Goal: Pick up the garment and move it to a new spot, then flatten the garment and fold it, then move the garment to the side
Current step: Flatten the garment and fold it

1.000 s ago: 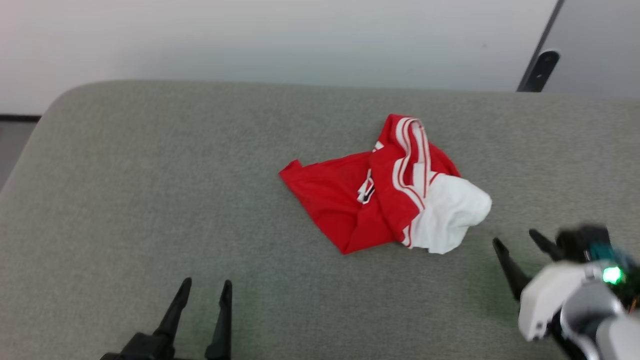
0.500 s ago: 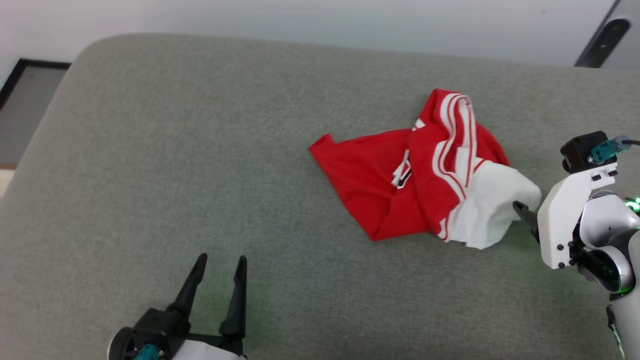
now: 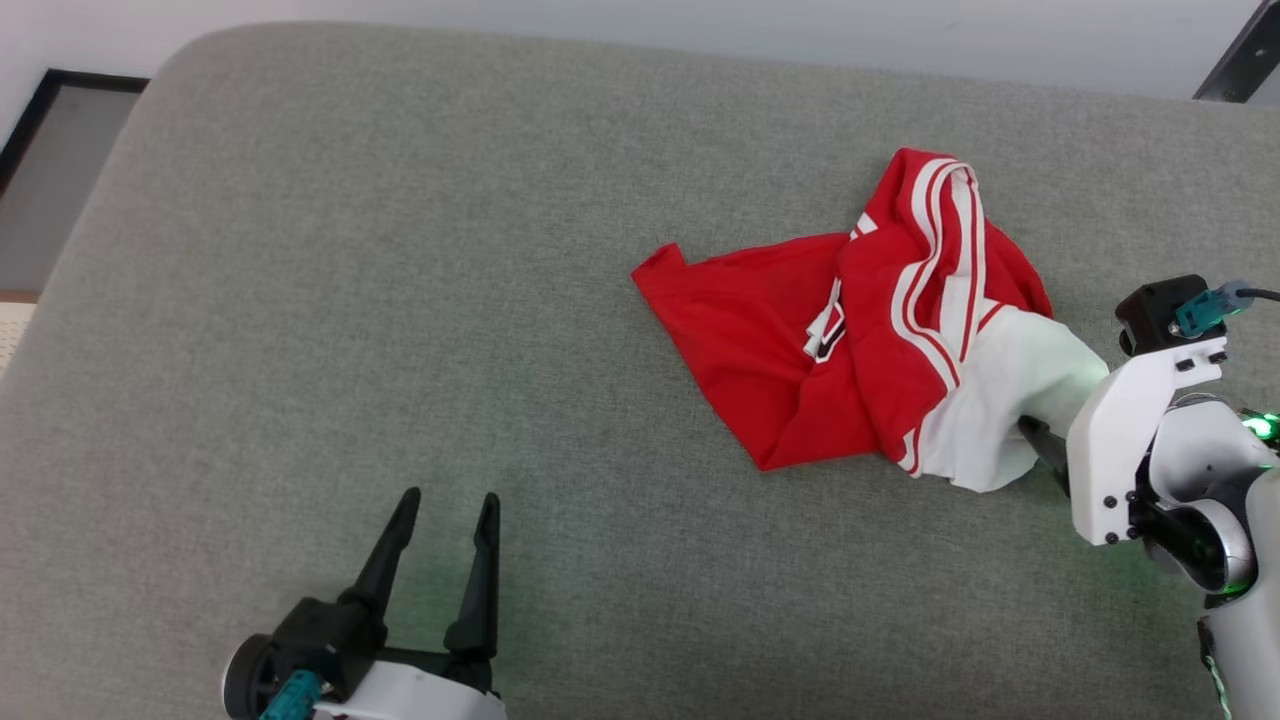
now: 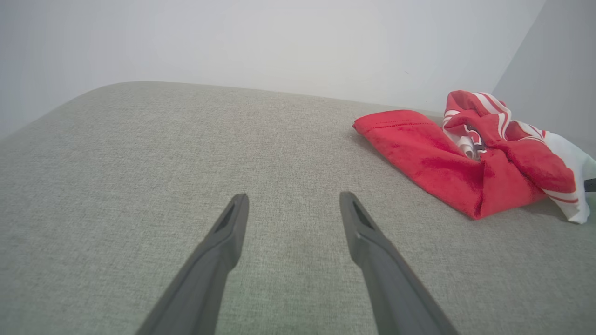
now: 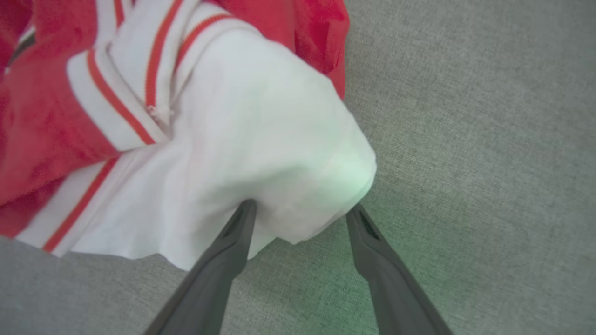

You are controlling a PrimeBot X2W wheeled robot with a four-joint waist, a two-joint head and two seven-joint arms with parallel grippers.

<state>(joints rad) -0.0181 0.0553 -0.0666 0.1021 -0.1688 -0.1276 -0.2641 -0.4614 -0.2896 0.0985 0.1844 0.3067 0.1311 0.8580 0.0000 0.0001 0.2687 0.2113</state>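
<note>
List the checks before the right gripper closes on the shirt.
1. Right gripper open: ok.
2. White sleeve between its jaws: ok, the fold's edge sits there.
3. Left gripper open, apart from the shirt: ok.
4. Shirt flat: not ok, crumpled.
5. Bare cushion for a new spot: ok.
6. How many layers a pinch would catch: cannot tell.

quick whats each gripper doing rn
left gripper: open, holding nothing
right gripper: open around the white end of the garment, not closed on it
</note>
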